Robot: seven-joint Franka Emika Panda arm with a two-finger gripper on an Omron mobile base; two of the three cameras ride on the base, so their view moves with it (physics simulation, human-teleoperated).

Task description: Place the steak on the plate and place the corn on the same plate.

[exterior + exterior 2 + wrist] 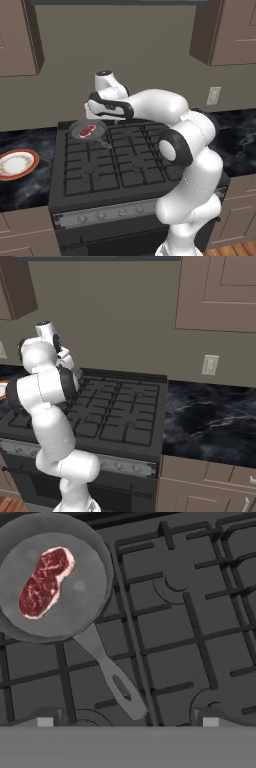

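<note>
Two-finger gripper (127,722) open, nothing held, hovering above the black gas stove (125,172) near its back-left burner. Small red marbled raw steak (87,131) lies in the dark frying pan (92,132) there. Orange-rimmed round plate (16,164) on dark marble counter (25,187), left of stove.

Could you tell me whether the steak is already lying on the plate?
No, the steak lies in the frying pan on the stove, while the plate sits apart on the counter to the left with nothing on it.
</note>
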